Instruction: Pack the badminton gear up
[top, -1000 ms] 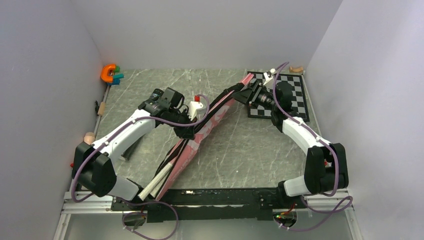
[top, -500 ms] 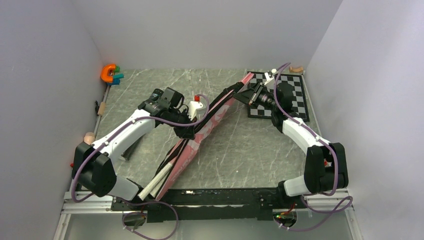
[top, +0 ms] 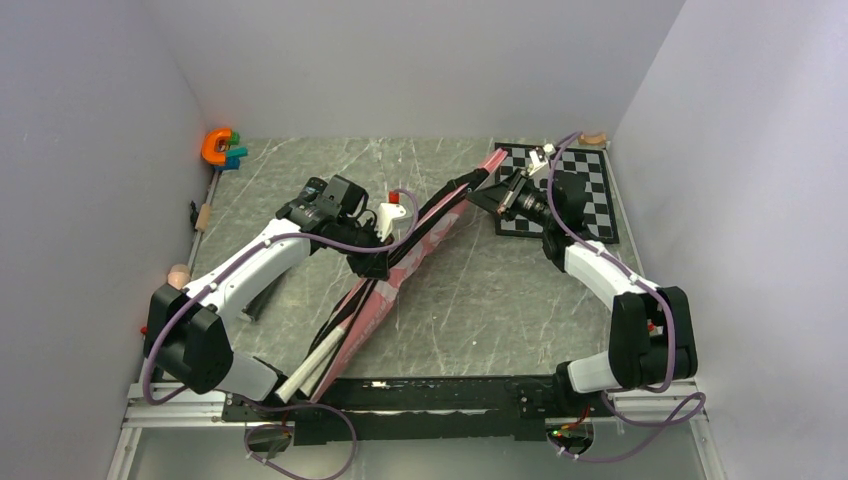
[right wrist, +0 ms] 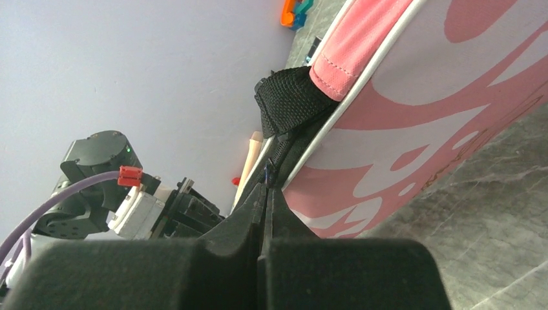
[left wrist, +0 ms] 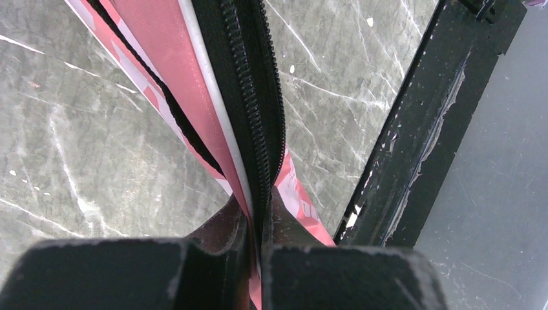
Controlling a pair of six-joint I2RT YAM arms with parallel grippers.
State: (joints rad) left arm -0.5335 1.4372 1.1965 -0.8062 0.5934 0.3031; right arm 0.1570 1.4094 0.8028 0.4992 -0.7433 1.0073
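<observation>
Looking down from above, you have the pink racket bag (top: 388, 288) lying diagonally on the table (top: 480, 300), from near-left to far-right, its far tip just beside the chessboard (top: 595, 170). Your left gripper (left wrist: 256, 216) is clamped on the bag's black zipper (left wrist: 249, 77) edge about halfway along. Your right gripper (right wrist: 266, 187) is at the far end, fingers pressed together on the small zipper pull (right wrist: 268, 169) just under the black webbing loop (right wrist: 291, 97). The orange and teal toy (top: 222, 147) sits in the far-left corner
</observation>
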